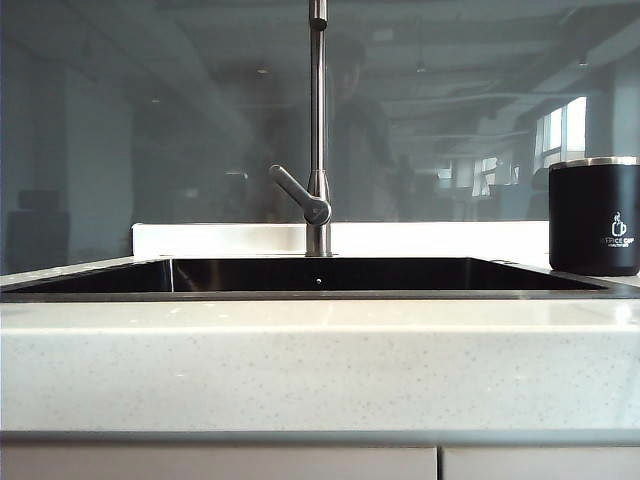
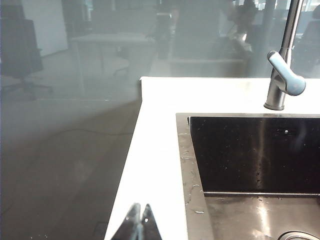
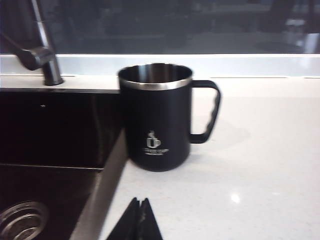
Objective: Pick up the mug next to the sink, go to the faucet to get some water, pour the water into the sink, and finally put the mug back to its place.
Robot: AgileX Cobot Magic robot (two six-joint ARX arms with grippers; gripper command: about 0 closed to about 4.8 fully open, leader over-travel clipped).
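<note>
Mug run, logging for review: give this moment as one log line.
mug: upright on counter beside sink | left gripper: shut, empty | right gripper: shut, short of mug

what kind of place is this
Probably an office kitchenette: a sink set in a pale counter, a tall steel faucet, a black mug beside the basin, and desks and chairs reflected in a glossy wall.

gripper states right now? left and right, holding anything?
Left gripper: jaws closed, holding nothing, above the counter left of the sink.
Right gripper: jaws closed, holding nothing, short of the mug, which stands on the counter.
</note>
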